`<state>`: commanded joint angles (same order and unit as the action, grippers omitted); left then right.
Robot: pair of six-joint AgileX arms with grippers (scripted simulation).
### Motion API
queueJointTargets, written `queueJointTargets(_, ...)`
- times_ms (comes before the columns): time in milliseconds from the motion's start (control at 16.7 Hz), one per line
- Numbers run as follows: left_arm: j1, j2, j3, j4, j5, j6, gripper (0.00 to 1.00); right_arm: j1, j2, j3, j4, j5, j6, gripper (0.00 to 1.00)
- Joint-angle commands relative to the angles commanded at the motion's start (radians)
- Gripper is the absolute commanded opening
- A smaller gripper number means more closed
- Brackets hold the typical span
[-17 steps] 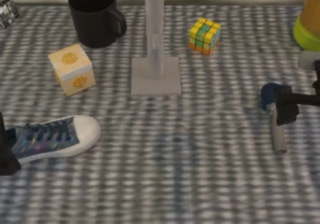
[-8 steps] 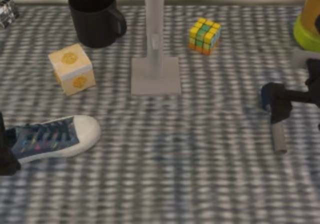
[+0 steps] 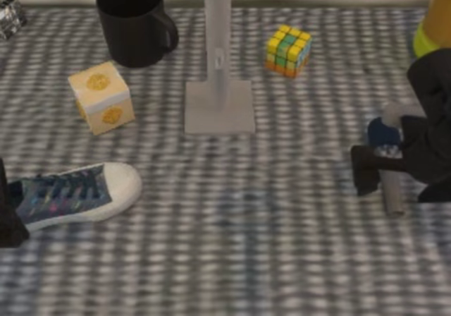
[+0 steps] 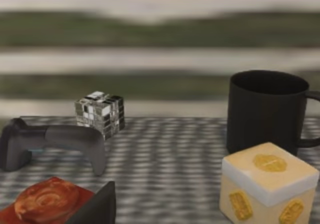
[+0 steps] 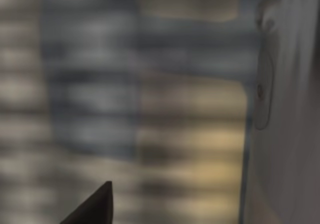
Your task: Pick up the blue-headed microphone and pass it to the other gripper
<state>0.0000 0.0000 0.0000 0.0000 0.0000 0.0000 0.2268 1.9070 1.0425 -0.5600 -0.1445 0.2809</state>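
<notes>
The blue-headed microphone lies flat on the table at the right, its dark-blue head (image 3: pixel 382 132) toward the back and its silver-grey handle (image 3: pixel 392 195) toward the front. My right gripper (image 3: pixel 396 179) hangs low over it, open, one finger (image 3: pixel 363 169) left of the handle and the other on its right. In the right wrist view one fingertip (image 5: pixel 97 206) shows, with the grey handle (image 5: pixel 282 114) close by. The other gripper, my left (image 3: pixel 7 214), is parked at the table's left edge, open, one finger (image 4: pixel 100 206) showing in its wrist view.
A pale-grey post on a square base (image 3: pixel 219 108) stands at mid-back, with a black mug (image 3: pixel 134 21), a cream dice box (image 3: pixel 102 97), a colourful cube (image 3: pixel 287 50), a sneaker (image 3: pixel 74 192) and a yellow-green container (image 3: pixel 431 30) around it. A game controller (image 4: pixel 55 144) and a mirrored cube (image 4: pixel 100 113) sit at far left.
My right gripper has swung in from the right and come down over the microphone, now straddling its handle. The microphone, the other objects and the left arm have not moved.
</notes>
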Motion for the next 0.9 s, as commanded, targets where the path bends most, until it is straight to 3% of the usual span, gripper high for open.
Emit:
queueJointTargets(420,0.000,0.000,0.000,0.000,0.000,0.000,1.00,0.011,0.048,-0.027,0.066,0.002,0.011,1.00)
queueJointTargets(900,0.000,0.000,0.000,0.000,0.000,0.000,1.00,0.011,0.048,-0.027,0.066,0.002,0.011,0.40)
